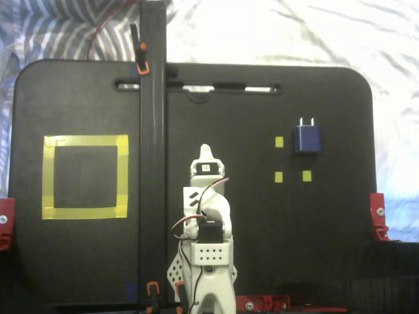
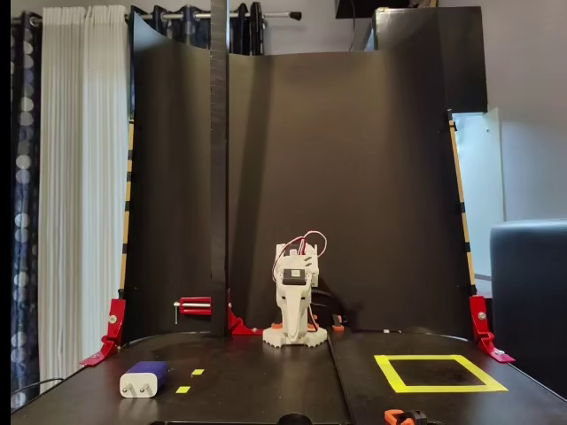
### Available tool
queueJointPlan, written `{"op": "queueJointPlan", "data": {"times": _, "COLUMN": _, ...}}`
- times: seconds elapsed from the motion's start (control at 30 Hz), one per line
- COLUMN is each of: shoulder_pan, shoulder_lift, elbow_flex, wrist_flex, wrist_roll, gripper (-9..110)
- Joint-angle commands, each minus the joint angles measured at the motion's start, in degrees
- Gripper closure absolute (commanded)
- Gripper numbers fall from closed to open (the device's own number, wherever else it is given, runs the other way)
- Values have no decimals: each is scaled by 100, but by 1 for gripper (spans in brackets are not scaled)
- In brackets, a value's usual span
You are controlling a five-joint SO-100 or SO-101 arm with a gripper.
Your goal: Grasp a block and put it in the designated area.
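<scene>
Block (image 1: 307, 139): flat on table (image 1: 327, 222), prongs pointing away from arm, beside small yellow squares (image 1: 279, 142). Designated area (image 1: 85, 176): opposite side, well apart. Hand (image 1: 205, 152): folded at rest, spread indeterminable (too small). Risk: smooth casing slipping from an off-centre pinch.
</scene>
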State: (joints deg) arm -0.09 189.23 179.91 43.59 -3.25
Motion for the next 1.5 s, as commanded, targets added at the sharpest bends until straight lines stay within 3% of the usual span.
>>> {"op": "queueJointPlan", "data": {"times": 0.0, "shoulder_pan": 9, "shoulder_lift": 35, "elbow_flex": 18, "wrist_flex": 0, "wrist_roll": -9, "gripper": 101}}
{"op": "queueJointPlan", "data": {"times": 0.93, "shoulder_pan": 26, "shoulder_lift": -70, "elbow_flex": -97, "wrist_flex": -18, "wrist_roll": -9, "gripper": 101}}
{"op": "queueJointPlan", "data": {"times": 1.3, "shoulder_pan": 501, "shoulder_lift": -2373, "elbow_flex": -2830, "wrist_flex": -26, "wrist_roll": -88, "gripper": 101}}
{"op": "queueJointPlan", "data": {"times": 1.47, "shoulder_pan": 712, "shoulder_lift": -3357, "elbow_flex": -4052, "wrist_flex": 18, "wrist_roll": -879, "gripper": 101}}
